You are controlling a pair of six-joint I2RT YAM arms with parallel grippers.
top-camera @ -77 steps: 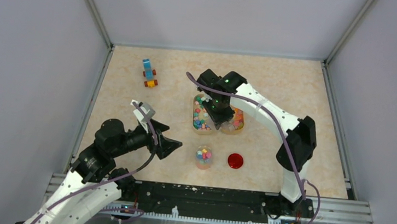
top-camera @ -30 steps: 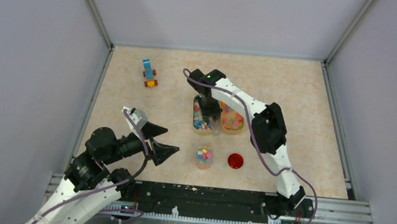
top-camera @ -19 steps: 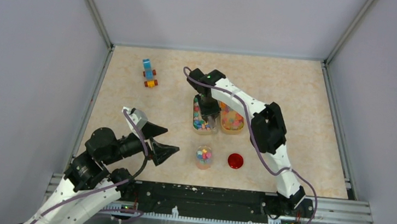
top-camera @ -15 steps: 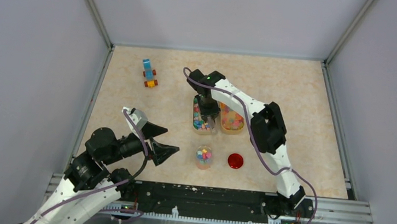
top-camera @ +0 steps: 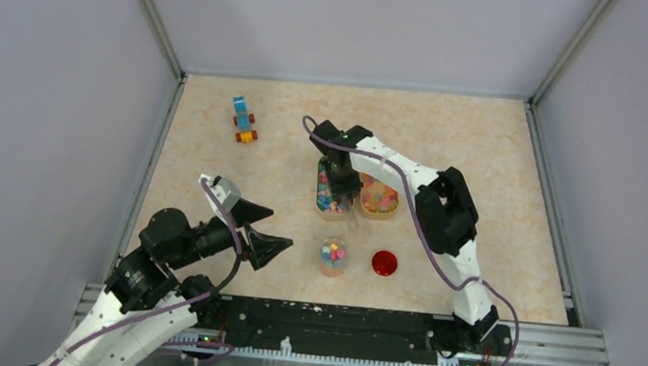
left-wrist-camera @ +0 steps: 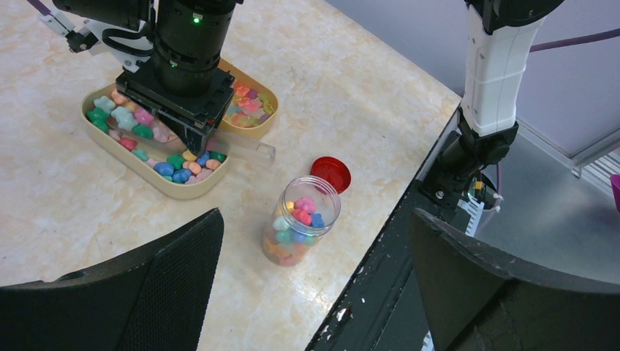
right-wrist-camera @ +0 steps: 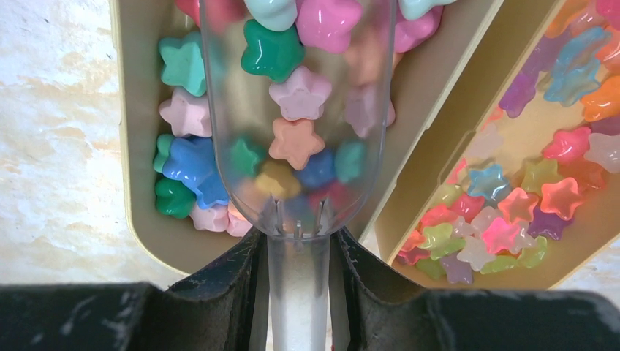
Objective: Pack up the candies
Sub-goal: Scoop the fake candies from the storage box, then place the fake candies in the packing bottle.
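Grey walls [top-camera: 62, 77] close the cell on three sides around a beige marbled table [top-camera: 484, 163], and a metal rail [top-camera: 333, 327] runs along its near edge.

The right gripper [right-wrist-camera: 297, 245] reaches out to mid-table and points down. Its fingers [right-wrist-camera: 227, 307] are clamped on the handle of a clear scoop [right-wrist-camera: 296, 285]. The left gripper [top-camera: 269, 230] hangs high near the table's left front. Its jaws are spread wide, nothing is between them, and it stands well apart from everything.

Directly under the right gripper lies a tan tray [left-wrist-camera: 135, 167], with a second tan tray [left-wrist-camera: 265, 126] touching it on the gripper's right. The scoop's bowl sits over the first tray.

Back toward the bases from the right gripper stands an open clear jar [left-wrist-camera: 296, 234], part filled. A round red lid [left-wrist-camera: 330, 174] lies flat just beside it. Far off to the left gripper's front is a blue-and-orange toy vehicle [top-camera: 242, 120].

The candies [right-wrist-camera: 191, 162], small coloured stars, fill both trays and the jar. More show through the scoop's bowl, but I cannot tell whether they lie in it or beneath it.
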